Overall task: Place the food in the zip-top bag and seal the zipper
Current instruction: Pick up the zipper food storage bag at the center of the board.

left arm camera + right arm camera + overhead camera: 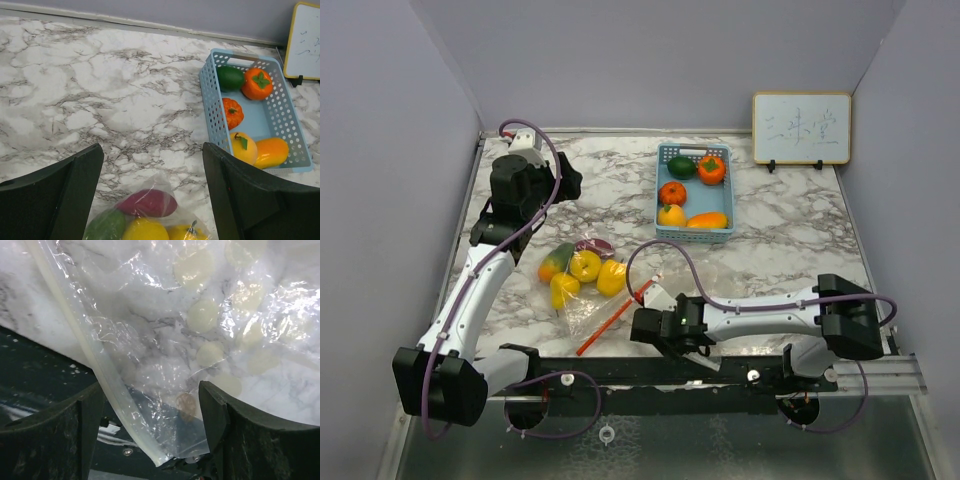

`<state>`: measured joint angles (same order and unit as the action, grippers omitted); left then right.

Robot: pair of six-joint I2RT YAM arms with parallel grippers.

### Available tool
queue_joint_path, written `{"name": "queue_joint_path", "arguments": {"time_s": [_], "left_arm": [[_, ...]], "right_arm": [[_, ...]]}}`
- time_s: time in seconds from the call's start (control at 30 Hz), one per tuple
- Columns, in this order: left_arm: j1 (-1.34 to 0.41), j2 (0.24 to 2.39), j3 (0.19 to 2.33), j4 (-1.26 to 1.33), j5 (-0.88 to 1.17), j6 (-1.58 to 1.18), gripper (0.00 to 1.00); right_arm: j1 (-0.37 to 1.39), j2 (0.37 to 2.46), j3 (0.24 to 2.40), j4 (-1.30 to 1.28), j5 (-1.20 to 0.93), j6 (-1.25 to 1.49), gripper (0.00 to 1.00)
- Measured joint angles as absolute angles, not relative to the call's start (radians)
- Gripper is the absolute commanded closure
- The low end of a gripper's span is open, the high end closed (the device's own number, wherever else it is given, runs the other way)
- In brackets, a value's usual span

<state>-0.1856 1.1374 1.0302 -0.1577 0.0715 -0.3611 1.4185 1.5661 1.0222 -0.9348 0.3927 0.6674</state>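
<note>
Fingers of the left gripper (152, 150) hang spread above the zip-top bag (588, 295), which holds several food pieces (582, 268). The right gripper (150, 387) is spread around the zipper (107, 385) of a second, empty bag. The basket (658, 205) holds five more food pieces.

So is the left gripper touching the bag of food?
Apart. In the top view, bare marble separates the left gripper from the bag.

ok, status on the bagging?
Left gripper open, hovering beyond the bag. Right gripper open, empty second bag's edge between its jaws. Some food bagged; five more in basket. Nothing blocking.
</note>
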Motion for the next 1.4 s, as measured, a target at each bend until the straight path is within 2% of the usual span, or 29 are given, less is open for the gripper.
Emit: {"name": "queue_joint_path", "arguments": {"time_s": [0.07,0.1,0.23,0.3,0.4,0.53,0.7,0.83,1.07,1.27,1.4], "left_arm": [[-0.186,1.135,1.030,-0.159,0.072,-0.361,0.18],[-0.186,1.134,1.030,-0.159,0.072,-0.361,0.18],[-0.186,1.127,1.030,-0.159,0.072,-0.360,0.18],[-0.186,1.127,1.030,-0.159,0.072,-0.361,0.18],[-0.185,1.127,1.030,-0.159,0.080,-0.363,0.20],[-0.185,1.128,1.034,-0.155,0.136,-0.392,0.31],[-0.186,1.130,1.039,-0.094,0.292,-0.471,0.34],[-0.186,1.130,1.039,-0.031,0.402,-0.555,0.35],[-0.201,1.130,1.037,0.049,0.522,-0.713,0.35],[-0.281,1.139,1.019,0.131,0.571,-0.822,0.40],[-0.349,1.186,1.058,0.076,0.577,-0.812,0.45]], "right_arm": [[1.419,1.592,1.022,-0.951,0.417,0.682,0.56],[1.419,1.604,1.021,-0.959,0.431,0.686,0.65],[1.419,1.618,1.023,-1.011,0.506,0.741,0.90],[1.419,1.618,1.043,-1.072,0.558,0.772,0.97],[1.417,1.611,1.123,-1.168,0.630,0.819,0.98],[1.383,1.545,1.287,-1.226,0.698,0.841,0.98],[1.220,1.377,1.433,-1.131,0.725,0.753,0.98],[1.112,1.313,1.475,-0.999,0.728,0.656,0.98],[1.096,1.374,1.524,-0.838,0.727,0.505,0.98],[1.069,1.399,1.497,-0.699,0.713,0.420,0.98],[1.048,1.426,1.486,-0.637,0.696,0.388,0.98]]}}
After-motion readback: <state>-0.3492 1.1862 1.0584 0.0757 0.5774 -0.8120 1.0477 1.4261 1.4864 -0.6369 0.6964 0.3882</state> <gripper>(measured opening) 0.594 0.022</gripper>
